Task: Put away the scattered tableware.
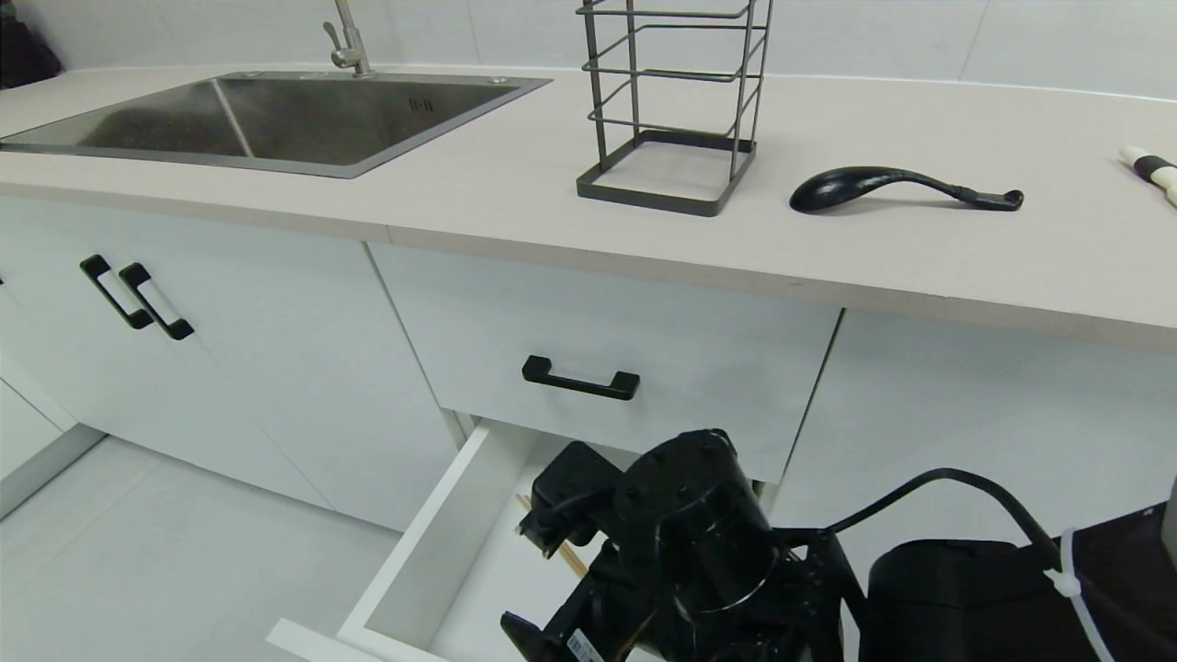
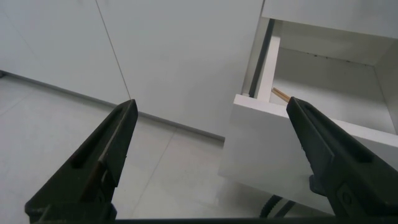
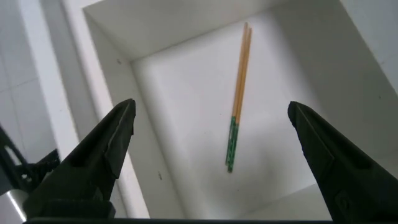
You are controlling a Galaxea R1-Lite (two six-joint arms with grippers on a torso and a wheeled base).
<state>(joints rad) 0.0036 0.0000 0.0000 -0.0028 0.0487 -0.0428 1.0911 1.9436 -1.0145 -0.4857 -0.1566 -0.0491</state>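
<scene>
Right wrist view puts my right pincer [image 3: 209, 107] over the open drawer [image 3: 174, 87], fingers wide apart and holding nothing. Beneath that gap lies the pair of chopsticks [image 3: 238, 96]. They are slim pale-wood sticks, side by side and touching, each with a green patterned end. They rest flat on the drawer's white bottom, clear of the pincer. My left pincer [image 2: 211, 102] is likewise spread and empty, hanging over the floor [image 2: 168, 168] just outside a corner of the drawer, where a chopstick tip peeks over the rim. Up on the tabletop [image 1: 515, 193] a black spoon [image 1: 828, 190] lies right of a dark wire rack [image 1: 644, 199]. The sink [image 1: 349, 119] is at the far left, and a white-and-black handle [image 1: 1149, 170] lies at the right edge.
</scene>
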